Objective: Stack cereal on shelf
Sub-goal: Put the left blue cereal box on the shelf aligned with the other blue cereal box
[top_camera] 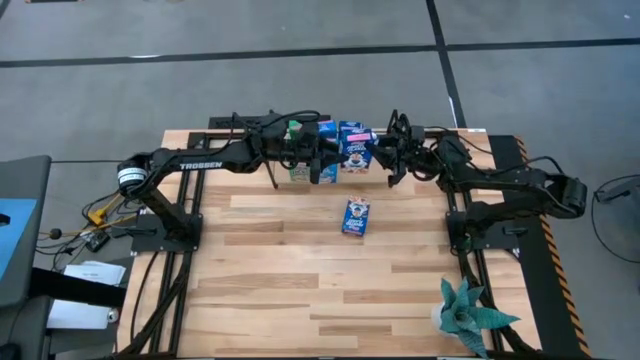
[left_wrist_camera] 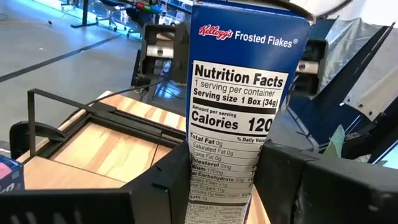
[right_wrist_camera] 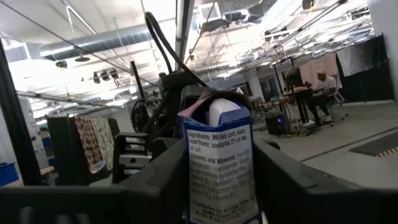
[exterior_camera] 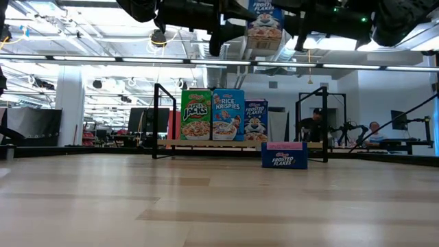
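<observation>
A dark blue Frosted Flakes cereal box (exterior_camera: 265, 27) hangs high above the shelf (exterior_camera: 206, 143), between my left gripper (left_wrist_camera: 221, 186) and my right gripper (right_wrist_camera: 221, 180), the left shut on it and the right opening. In the high view the two grippers (top_camera: 335, 160) (top_camera: 383, 158) meet at the table's far middle. On the shelf board stand three boxes upright on their bases: a green one (exterior_camera: 196, 115), a light blue one (exterior_camera: 228, 114) and a dark blue one (exterior_camera: 256, 120). Another dark blue box (top_camera: 356, 216) lies flat on the table nearer the middle. My left gripper pinches the box between its two fingers (left_wrist_camera: 161, 186), which lie on the two broad faces beside the Nutrition Facts side panel (left_wrist_camera: 224, 155), on the lower half. The fingers come level from the table's left. The box is upright and lifted clear. My right gripper has the same box between its two fingers (right_wrist_camera: 280, 180), on either side of the ingredients side panel (right_wrist_camera: 221, 162). No gap shows at the faces. It comes from the table's right, slanting a little upward. The box's top flaps (right_wrist_camera: 214, 106) rise above the fingers.
A potted plant (top_camera: 475, 318) stands at the near right corner. Black frame posts (exterior_camera: 159, 120) flank the shelf. People sit in the room beyond the table (exterior_camera: 315, 123). Bare wood lies across the table's near half.
</observation>
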